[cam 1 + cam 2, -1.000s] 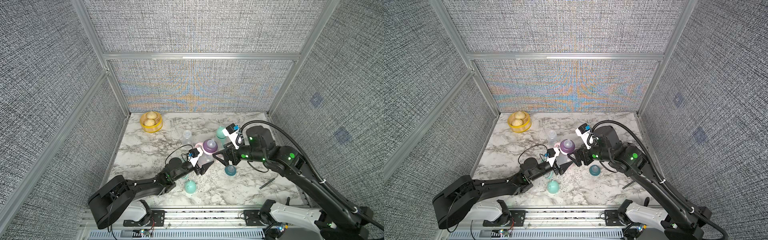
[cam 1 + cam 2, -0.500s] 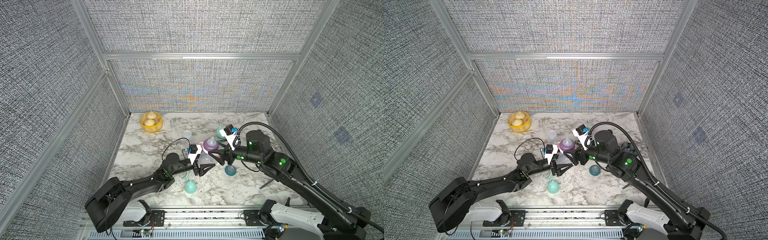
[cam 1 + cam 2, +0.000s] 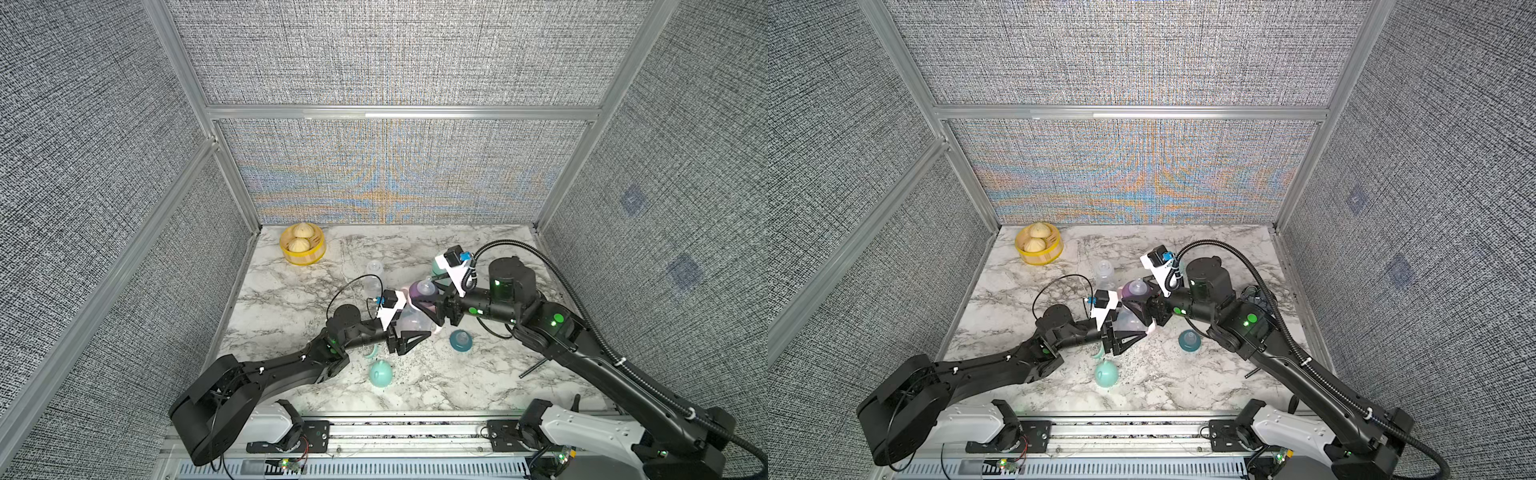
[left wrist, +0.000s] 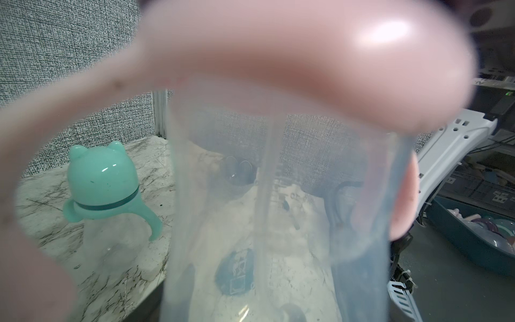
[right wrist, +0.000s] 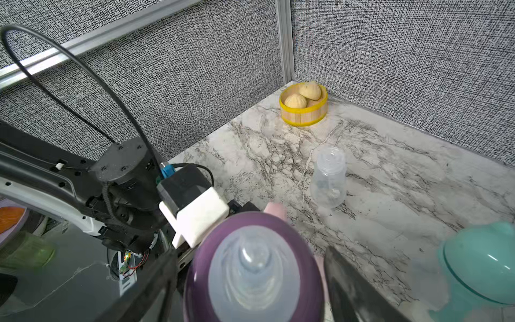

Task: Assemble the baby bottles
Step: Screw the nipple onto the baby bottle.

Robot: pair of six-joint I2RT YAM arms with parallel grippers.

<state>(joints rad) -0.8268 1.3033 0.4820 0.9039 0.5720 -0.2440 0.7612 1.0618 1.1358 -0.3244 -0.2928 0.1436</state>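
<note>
Right wrist view had the right gripper (image 5: 250, 249) straddling the purple nipple collar (image 5: 203, 251) on the pink-handled bottle (image 3: 409, 319), couldn't tell if it bit; left gripper (image 3: 409, 334) clamped that bottle over the marble table (image 3: 291, 299)'s middle. Light, slick, empty plastic, I'd squeeze the stiff collar, not the nipple (image 5: 250, 270). Steamer basket (image 5: 303, 115) held two buns (image 5: 296, 101)

No word, brand or number reads clearly anywhere in the scene. In the left wrist view, the clear bottle (image 4: 278, 223) close to the lens carries faint scale marks (image 4: 280, 195) and a dark blue print (image 4: 235, 274), both too blurred to read. In the right wrist view, the bare bottle (image 5: 329, 178) shows a pale bluish mark (image 5: 324, 185), also illegible.
</note>
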